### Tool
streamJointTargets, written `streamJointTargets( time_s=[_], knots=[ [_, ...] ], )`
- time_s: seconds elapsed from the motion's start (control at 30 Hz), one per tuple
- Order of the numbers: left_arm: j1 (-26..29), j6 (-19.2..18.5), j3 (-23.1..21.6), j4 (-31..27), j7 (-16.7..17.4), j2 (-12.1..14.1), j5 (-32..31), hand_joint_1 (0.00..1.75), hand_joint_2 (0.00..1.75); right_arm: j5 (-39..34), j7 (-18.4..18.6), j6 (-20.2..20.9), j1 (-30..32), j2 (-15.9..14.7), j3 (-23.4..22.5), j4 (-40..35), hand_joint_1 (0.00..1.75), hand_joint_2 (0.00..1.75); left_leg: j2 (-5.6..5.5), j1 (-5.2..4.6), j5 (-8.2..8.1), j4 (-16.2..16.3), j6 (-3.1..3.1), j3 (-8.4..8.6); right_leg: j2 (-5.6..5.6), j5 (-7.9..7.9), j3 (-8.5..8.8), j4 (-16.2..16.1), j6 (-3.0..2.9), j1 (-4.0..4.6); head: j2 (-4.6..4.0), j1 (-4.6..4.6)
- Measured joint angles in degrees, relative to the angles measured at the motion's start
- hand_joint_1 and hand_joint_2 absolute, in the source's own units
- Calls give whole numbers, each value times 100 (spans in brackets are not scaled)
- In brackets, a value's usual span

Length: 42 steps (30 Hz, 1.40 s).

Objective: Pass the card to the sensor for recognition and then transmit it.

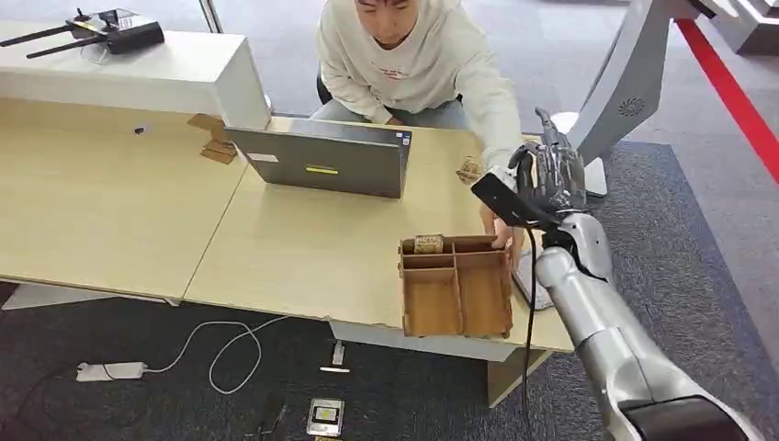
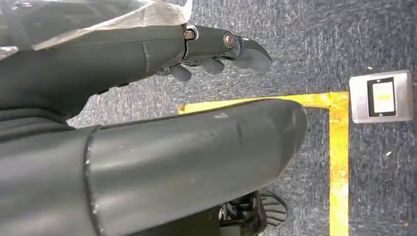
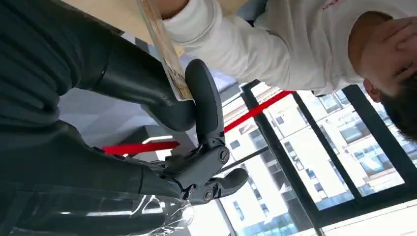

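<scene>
My right hand point(image 1: 549, 175) is raised beyond the table's right end, close to the person's outstretched arm. In the right wrist view a thin wooden card point(image 3: 167, 59) stands edge-on, pinched between my thumb and a dark finger point(image 3: 205, 98). The person's white sleeve point(image 3: 226, 42) reaches to the card's far end; I cannot tell whether their hand touches it. In the head view the card is hidden behind my hand. A flat white device point(image 1: 531, 283) lies at the table edge, partly under my forearm. My left hand point(image 2: 216, 54) hangs over the floor, fingers apart and holding nothing.
A wooden compartment box point(image 1: 503, 276) sits at the table's near right, with a small object point(image 1: 428, 243) in its back left cell and the person's hand point(image 1: 496, 230) beside it. A grey laptop point(image 1: 321, 161) stands mid-table. A cable point(image 1: 230, 349) and a floor socket point(image 2: 381, 97) lie below.
</scene>
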Motion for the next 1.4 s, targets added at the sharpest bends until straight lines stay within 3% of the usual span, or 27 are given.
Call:
streamJointTargets(
  time_s=[0.43,0.7,0.77,0.8,1.13,1.4],
  knots=[
    [43,90,-179,-4,-100,63,-2,0,0,70,35,149,-166,72,-37,-24,175,175,0,0,0,0,0,0,0,0,0,0,0,0,0,0],
    [37,92,-286,-4,-61,63,-2,0,0,262,-44,227,-448,280,-33,214,175,175,0,0,0,0,0,-8,0,0,-8,1,0,0,0,0],
    [38,116,-308,-4,-59,63,-2,0,0,282,-68,238,-523,354,-33,306,152,175,-1,0,0,0,0,-10,0,-1,-9,2,0,1,0,-2],
    [37,122,-310,-4,-57,63,-2,0,0,288,-70,243,-552,374,-33,339,0,175,-1,0,0,0,0,-10,0,-1,-10,1,0,1,0,-2],
    [31,166,-317,-4,-30,55,-2,0,0,256,-85,201,-756,557,-28,686,0,175,-2,1,0,0,0,-15,-1,-1,-15,1,0,2,0,0],
    [47,181,-317,-4,-11,55,-2,0,0,-246,-201,-231,-805,402,-194,793,0,175,1,0,1,3,0,-10,0,1,-13,-1,0,-2,0,0]
  ],
)
